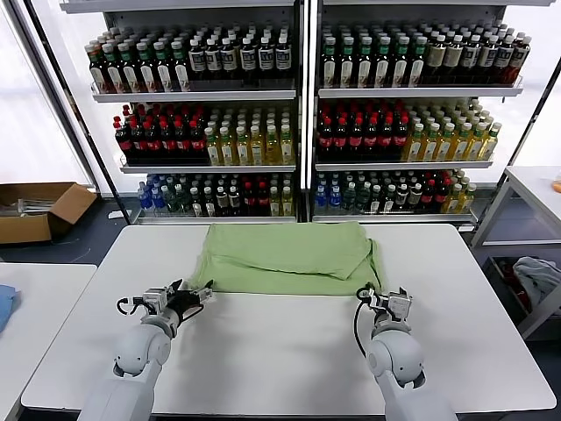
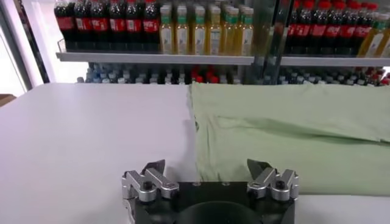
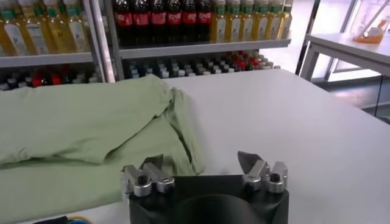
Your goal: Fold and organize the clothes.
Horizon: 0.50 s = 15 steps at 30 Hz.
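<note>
At the near hem of the shirt (image 1: 285,259): both tools lined up for the next fold.
Left tool (image 1: 195,296) and right tool (image 1: 375,296) both spread, grasping nothing, one at each near corner. Shirt lies partly folded, plain side up, at the far middle of the surface (image 1: 280,351). Next, probably: pinch both corners cleanly, lift together. Collar and print hidden; layer count under the top flap unclear.
</note>
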Motion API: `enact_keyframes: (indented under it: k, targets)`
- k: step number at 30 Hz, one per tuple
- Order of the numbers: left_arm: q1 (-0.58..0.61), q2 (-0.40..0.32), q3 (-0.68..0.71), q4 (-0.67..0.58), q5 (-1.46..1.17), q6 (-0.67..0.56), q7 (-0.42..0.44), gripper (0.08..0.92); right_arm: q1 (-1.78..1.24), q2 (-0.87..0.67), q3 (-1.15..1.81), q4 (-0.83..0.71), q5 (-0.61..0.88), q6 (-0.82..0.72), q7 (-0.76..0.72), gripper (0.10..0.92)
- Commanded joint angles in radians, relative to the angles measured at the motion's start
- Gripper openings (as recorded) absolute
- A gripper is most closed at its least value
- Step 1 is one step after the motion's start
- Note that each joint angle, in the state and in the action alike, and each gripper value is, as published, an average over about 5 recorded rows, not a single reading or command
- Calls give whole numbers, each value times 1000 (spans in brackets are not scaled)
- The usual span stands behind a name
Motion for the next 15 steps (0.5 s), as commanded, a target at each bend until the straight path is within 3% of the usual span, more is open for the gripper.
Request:
enact_keyframes:
  k: [1,15]
  targets:
    - [-3,1,1,9,-6,7,1,723,2,-1,0,-14,1,-1,2,591]
    - [22,10,16,5,20,1,16,325,-18,-1,11,-29,1,0,-33,185]
